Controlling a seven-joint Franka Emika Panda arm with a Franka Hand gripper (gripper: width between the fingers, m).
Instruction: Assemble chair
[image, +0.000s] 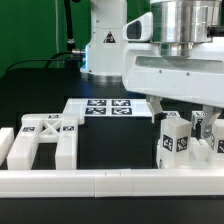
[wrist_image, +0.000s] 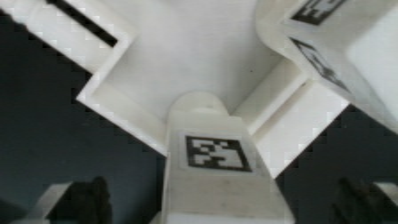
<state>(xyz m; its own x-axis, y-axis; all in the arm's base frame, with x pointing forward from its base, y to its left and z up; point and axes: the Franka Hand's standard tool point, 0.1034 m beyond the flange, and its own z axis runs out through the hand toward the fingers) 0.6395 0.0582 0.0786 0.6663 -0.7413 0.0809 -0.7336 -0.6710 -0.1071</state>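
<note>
Wrist view: chair leg (wrist_image: 214, 150) between parted gripper (wrist_image: 221, 203)

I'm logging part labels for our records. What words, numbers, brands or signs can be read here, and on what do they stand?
No words, brands or numbers can be read.
Black-and-white square tags, patterns only, no text: on the marker board, the X-braced frame, the upright leg, and the leg close to the wrist camera.
Triangular sticker on the robot base: too small to read.

Black table (image: 112, 145), green backdrop (image: 30, 30).
</note>
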